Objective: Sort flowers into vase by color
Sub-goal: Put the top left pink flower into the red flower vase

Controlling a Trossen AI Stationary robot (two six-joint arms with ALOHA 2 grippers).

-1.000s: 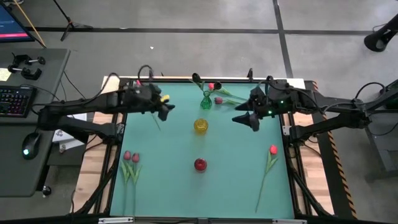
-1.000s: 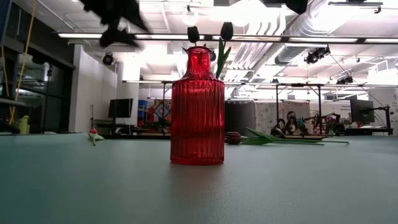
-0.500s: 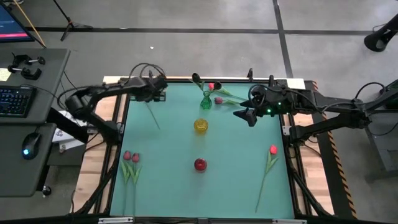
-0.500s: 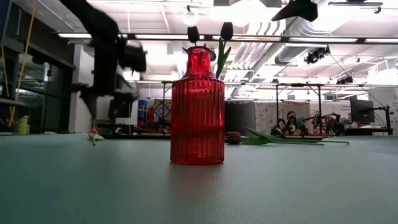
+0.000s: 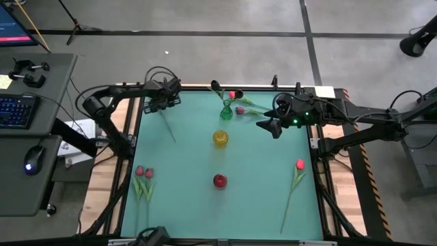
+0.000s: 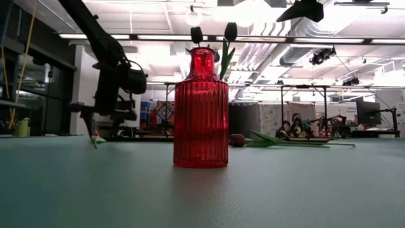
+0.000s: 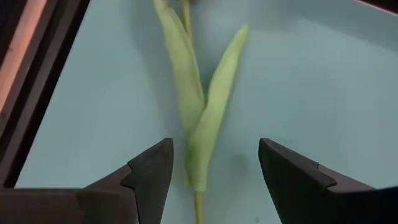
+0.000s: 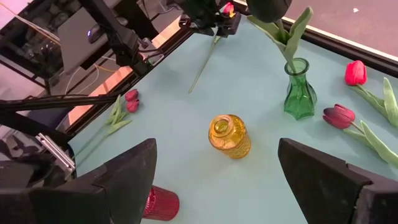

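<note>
Left tool (image 5: 162, 104) hangs low over the far left corner of the bench (image 5: 184, 171), fingers spread and holding nothing. In its wrist view the fingers (image 7: 149, 171) straddle the leaves of a flower lying flat (image 7: 198, 118), stem running between them. That pose reads as a lineup for a stem pinch just under the leaves (a sensible spot, since the leaves would stop the stem sliding through). Bud colour of this flower: cannot tell from the high view; the low view shows a small red tip at the bench surface (image 6: 95, 135).

Right tool (image 5: 272, 128) waits above the bench to the right of the green vase (image 5: 226, 110), fingers wide apart, empty. Probably parked clear so the left arm has free passage to the vases.

Vases stand in a line down the bench middle: green at the far end, yellow vase (image 5: 220, 137) next, red vase (image 5: 219, 180) nearest. The green vase already carries dark-headed flowers (image 8: 267, 9), upright.

Loose flowers left: two pink ones (image 5: 143, 174) side by side at near left, one red (image 5: 299, 165) at near right, and a red one (image 8: 356, 73) plus a maroon one (image 8: 339, 116) lying just beside the green vase.

Judgement: sorting is at an early stage; most stems lie on the bench.
</note>
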